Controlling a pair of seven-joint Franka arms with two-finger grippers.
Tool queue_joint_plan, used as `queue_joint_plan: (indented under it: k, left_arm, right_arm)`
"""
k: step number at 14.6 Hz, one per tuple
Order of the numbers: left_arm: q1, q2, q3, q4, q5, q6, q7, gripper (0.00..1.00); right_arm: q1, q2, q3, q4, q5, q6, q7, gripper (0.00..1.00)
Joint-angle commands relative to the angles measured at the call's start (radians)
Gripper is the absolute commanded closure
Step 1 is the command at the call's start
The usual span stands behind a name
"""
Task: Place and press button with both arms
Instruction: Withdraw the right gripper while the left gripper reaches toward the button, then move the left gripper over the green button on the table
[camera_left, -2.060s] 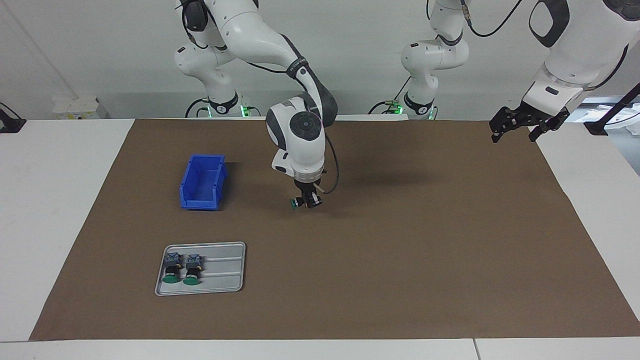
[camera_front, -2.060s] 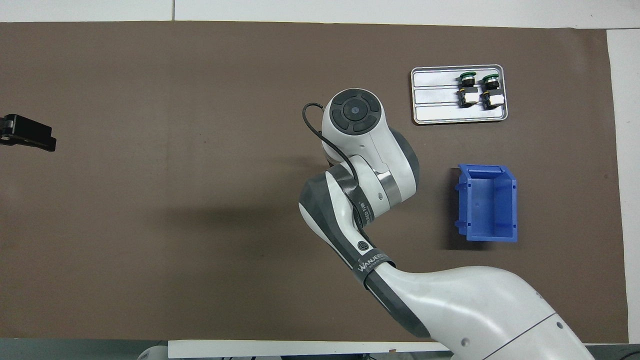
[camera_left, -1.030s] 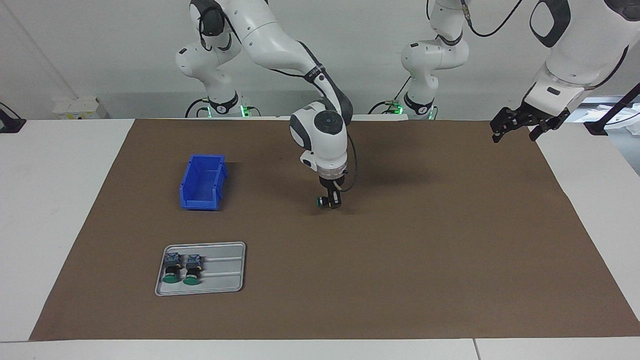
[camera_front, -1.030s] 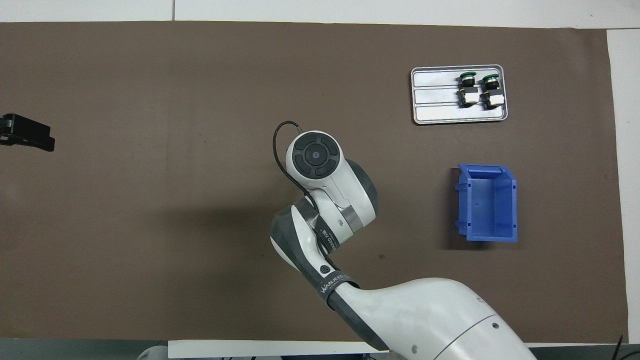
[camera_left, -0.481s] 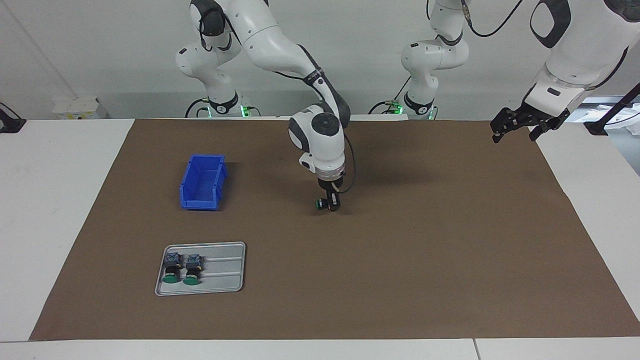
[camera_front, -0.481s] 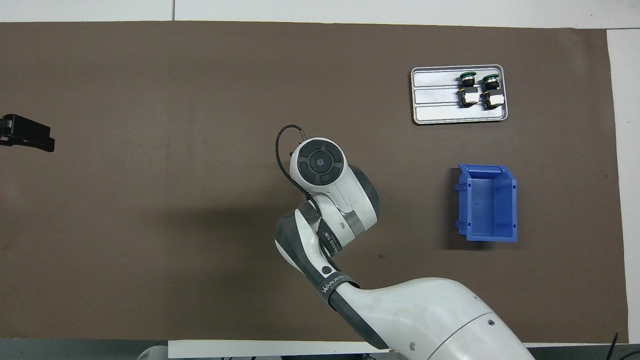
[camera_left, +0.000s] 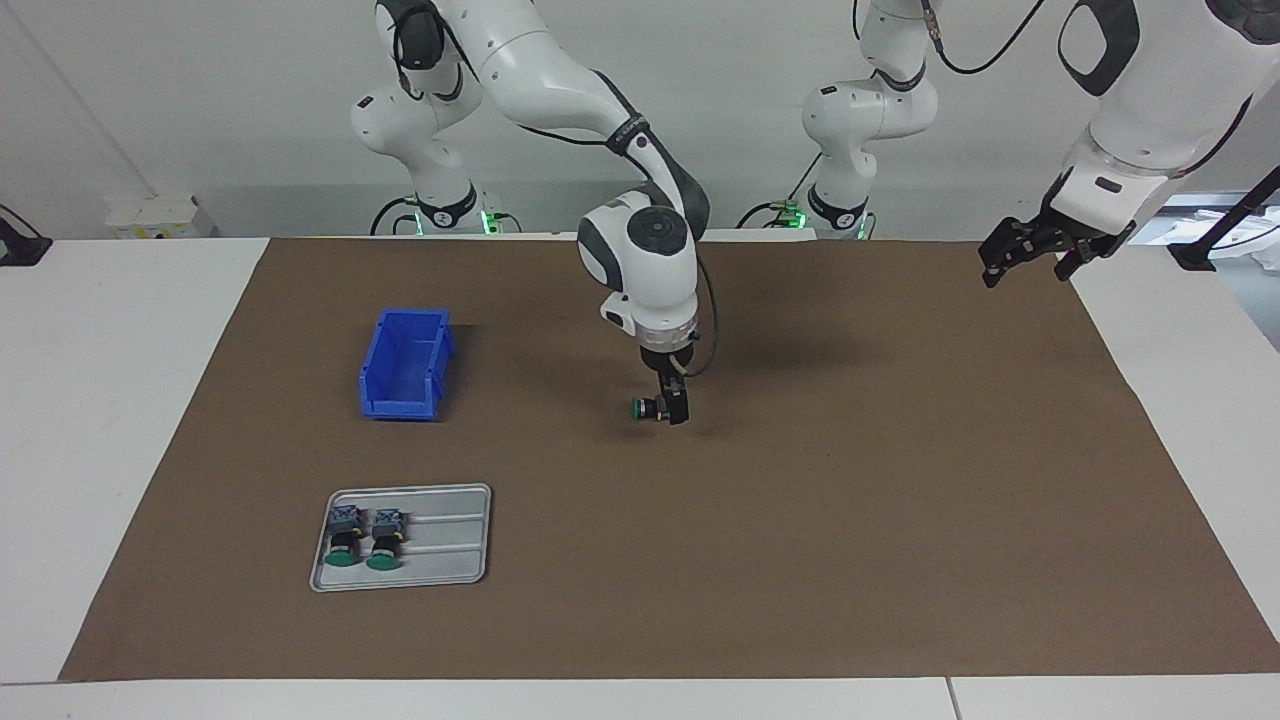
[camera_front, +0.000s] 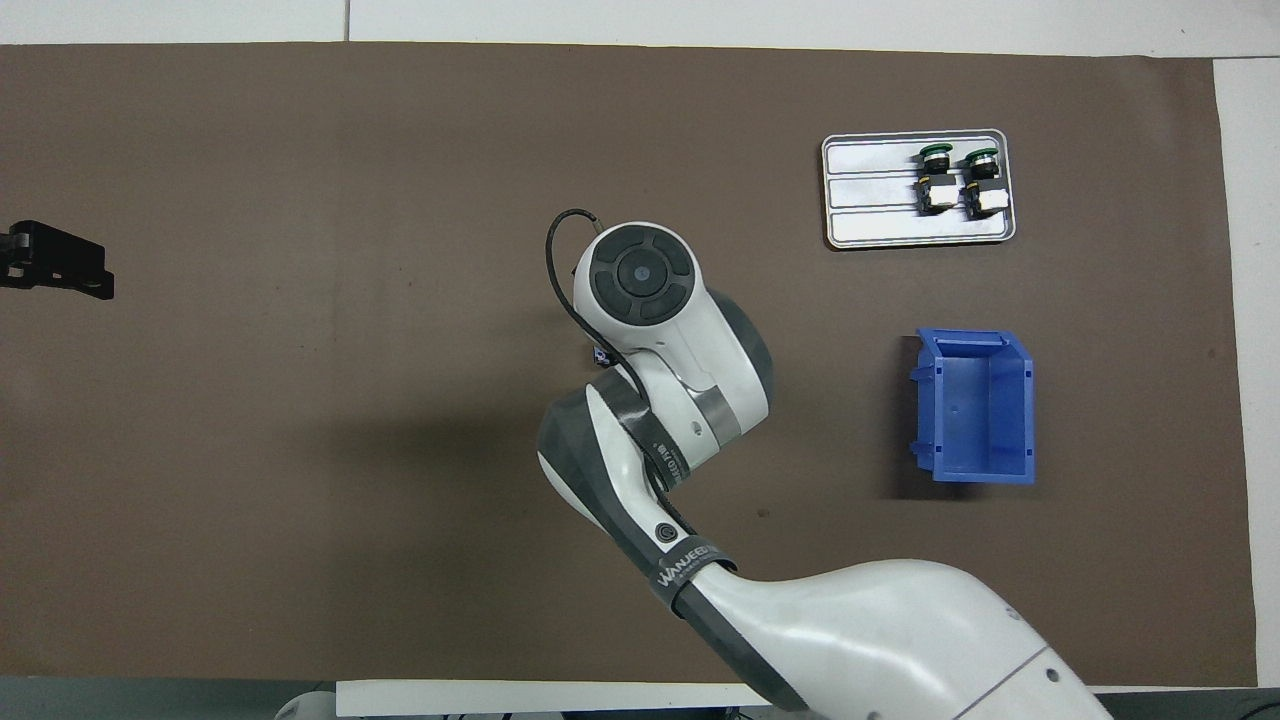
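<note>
Bare brown mat covers most of the tabletop (camera_left: 100, 400). Over its middle the right end effector (camera_left: 668, 409) is wide open by the button (camera_left: 641, 407), green cap sideways, low over the mat. The left end effector (camera_left: 1040, 246), fingers apart, waits over the mat's corner. The ridged metal tray (camera_left: 450, 540) carries two more buttons (camera_left: 362, 535); the blue plastic bin (camera_left: 405, 362) beside it is empty.

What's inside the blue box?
Nothing that shows. The blue box looks bare down to its floor in the overhead view. In the facing view its near wall hides a strip of the floor.
</note>
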Motion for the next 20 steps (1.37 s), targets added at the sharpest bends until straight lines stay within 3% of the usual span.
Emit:
queue_joint_plan:
  k: [1, 5, 8, 12, 15, 17, 20]
  left_arm:
    - [-0.029, -0.062, 0.004, -0.085, -0.008, 0.032, -0.096, 0.01]
    - [-0.073, -0.083, 0.003, -0.141, -0.051, 0.064, -0.358, 0.01]
    - [-0.148, -0.073, 0.004, -0.167, -0.063, 0.095, -0.539, 0.01]
    - [-0.228, -0.033, 0.003, -0.175, -0.117, 0.165, -0.864, 0.02]
    - [-0.311, 0.013, 0.003, -0.185, -0.125, 0.255, -1.140, 0.02]
    - [-0.346, 0.029, 0.003, -0.204, -0.169, 0.326, -1.234, 0.02]
    - [-0.388, 0.072, 0.003, -0.205, -0.227, 0.444, -1.343, 0.04]
  right_arm:
    - [-0.109, -0.125, 0.006, -0.011, -0.002, -0.118, -0.191, 0.01]
    - [-0.233, -0.232, 0.001, -0.014, -0.017, -0.264, -0.573, 0.01]
    - [-0.388, -0.301, 0.003, -0.017, -0.031, -0.364, -0.970, 0.01]
    - [-0.595, -0.382, 0.001, -0.019, -0.038, -0.514, -1.441, 0.01]
    - [-0.680, -0.441, 0.003, -0.019, -0.141, -0.589, -1.757, 0.01]
    - [-0.718, -0.452, 0.010, -0.007, -0.158, -0.619, -1.870, 0.01]
    - [-0.755, -0.453, 0.019, -0.010, -0.147, -0.637, -1.892, 0.01]
